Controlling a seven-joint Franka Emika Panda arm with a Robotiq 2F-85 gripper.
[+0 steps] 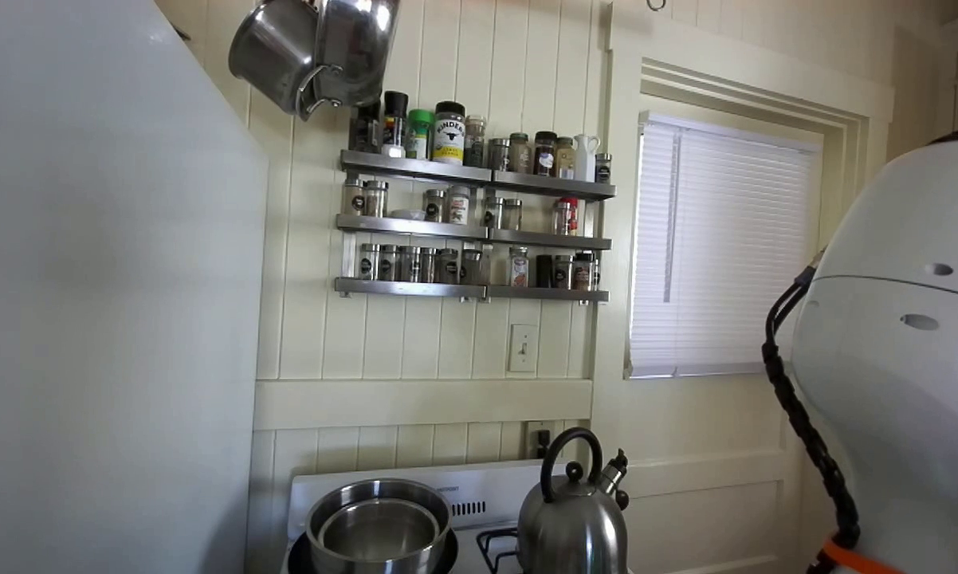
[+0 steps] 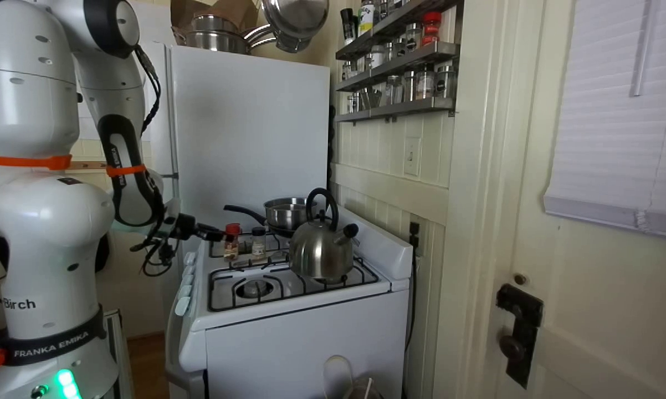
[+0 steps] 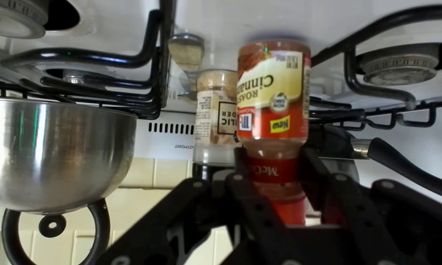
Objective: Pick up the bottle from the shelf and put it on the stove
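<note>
The bottle (image 3: 274,92), a red-capped cinnamon jar, stands upright between my fingertips; the wrist view shows it upside down. My gripper (image 3: 275,162) is shut on its neck, just under the cap. In an exterior view the gripper (image 2: 220,234) reaches in from the stove's front to the bottle (image 2: 231,250). The jar's base is at or barely above the white stove top (image 2: 300,332), with a dark shadow against it; contact cannot be told. The shelf, three grey metal tiers lined with spice jars, hangs on the wall in both exterior views (image 1: 415,227) (image 2: 394,112).
A black-capped garlic jar (image 3: 215,117) stands close beside the bottle, near a metal spoon (image 3: 186,53). The steel kettle (image 2: 322,252) and a long-handled pan (image 2: 286,213) occupy the burners. Raised black grates (image 2: 255,293) cross the stove top. A white fridge (image 2: 250,127) stands beyond.
</note>
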